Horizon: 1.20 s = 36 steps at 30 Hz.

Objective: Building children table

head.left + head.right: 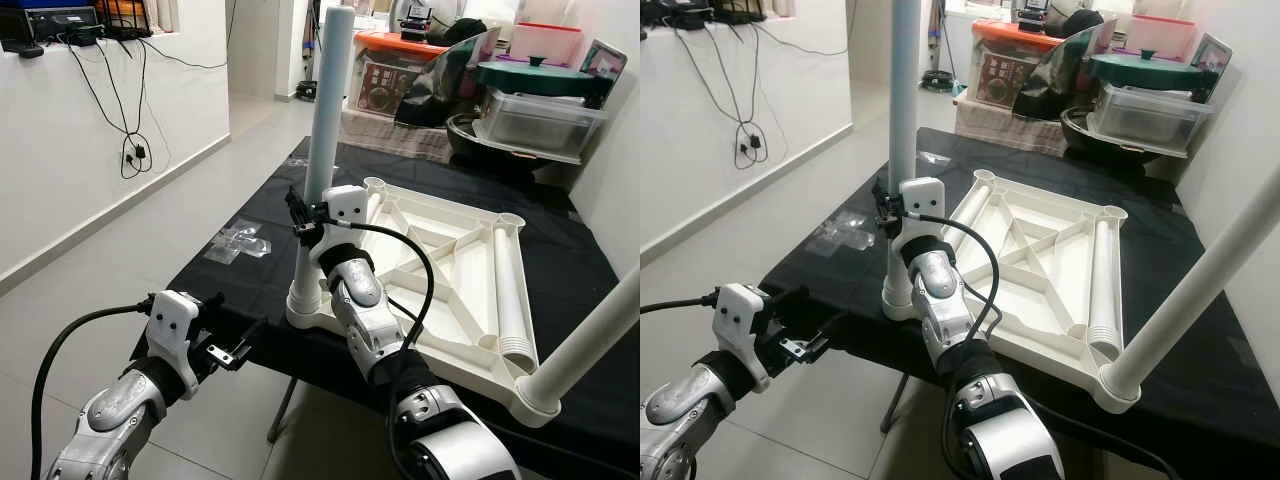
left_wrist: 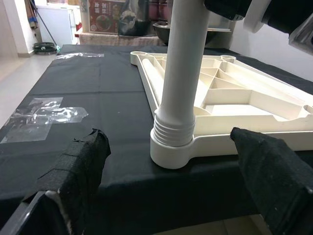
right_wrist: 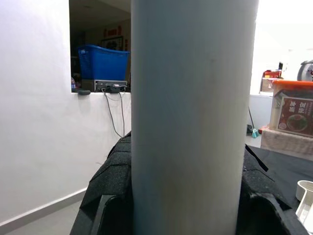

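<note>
On the black table (image 1: 230, 290), the white tabletop (image 1: 440, 270) is laid upside down, with an upright leg (image 1: 325, 130) seated in its near-left corner socket and clamped between the fingers of the right gripper (image 1: 305, 215). A second leg (image 1: 590, 345) is seated in the near-right corner (leaning outward), and a loose leg (image 1: 510, 295) lies inside the frame. Off the table's near edge, the left gripper (image 1: 235, 350) is held with fingers apart, grasping nothing.

The upturned tabletop (image 1: 440, 270) lies mid-frame on the cloth-covered table (image 1: 230, 290), one leg (image 1: 325, 150) upright at its left corner, another leg (image 1: 590, 350) lower right.
</note>
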### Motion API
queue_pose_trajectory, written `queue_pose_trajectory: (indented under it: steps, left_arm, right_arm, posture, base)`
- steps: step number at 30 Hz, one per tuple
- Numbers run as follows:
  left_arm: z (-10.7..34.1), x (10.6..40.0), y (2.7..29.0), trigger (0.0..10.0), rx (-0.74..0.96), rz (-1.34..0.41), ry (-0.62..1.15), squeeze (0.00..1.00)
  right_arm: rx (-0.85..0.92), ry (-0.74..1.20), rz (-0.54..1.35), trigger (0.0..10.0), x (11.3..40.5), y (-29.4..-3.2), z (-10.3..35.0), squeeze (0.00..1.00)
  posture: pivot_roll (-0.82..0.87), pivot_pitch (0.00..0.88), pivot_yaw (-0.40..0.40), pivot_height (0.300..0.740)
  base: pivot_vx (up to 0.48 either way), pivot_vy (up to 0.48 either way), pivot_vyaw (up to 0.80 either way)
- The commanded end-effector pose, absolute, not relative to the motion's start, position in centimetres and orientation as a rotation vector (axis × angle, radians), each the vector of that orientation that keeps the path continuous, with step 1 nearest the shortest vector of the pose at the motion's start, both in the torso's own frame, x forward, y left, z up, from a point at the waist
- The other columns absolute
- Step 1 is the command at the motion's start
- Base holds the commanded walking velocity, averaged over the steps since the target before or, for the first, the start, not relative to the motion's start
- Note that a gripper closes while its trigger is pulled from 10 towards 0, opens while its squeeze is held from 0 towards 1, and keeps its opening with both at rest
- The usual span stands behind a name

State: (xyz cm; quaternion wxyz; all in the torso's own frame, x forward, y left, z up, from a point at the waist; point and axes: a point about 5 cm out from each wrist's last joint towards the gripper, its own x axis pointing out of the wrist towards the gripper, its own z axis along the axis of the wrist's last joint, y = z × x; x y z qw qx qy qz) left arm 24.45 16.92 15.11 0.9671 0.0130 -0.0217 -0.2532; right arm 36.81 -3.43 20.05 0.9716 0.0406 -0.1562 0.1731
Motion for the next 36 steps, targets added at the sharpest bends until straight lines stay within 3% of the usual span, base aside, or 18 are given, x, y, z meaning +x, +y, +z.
queue_pose_trajectory:
  steps: [1,36]
  left_arm:
    - [15.1,24.6,16.7,10.0,0.036,-0.526,-0.045,0.0]
    - [14.9,24.7,16.7,10.0,0.041,-0.531,-0.042,0.0]
  right_arm:
    - [0.066,-0.19,0.327,10.0,36.6,-3.8,17.2,0.0]
    - [0.046,-0.218,0.338,10.0,36.6,-3.8,18.4,0.0]
  posture:
    - [0.11,0.0,-0.103,0.74]
    - [0.11,0.0,-0.097,0.74]
  base:
    - [0.0,0.0,0.0]
    - [0.0,0.0,0.0]
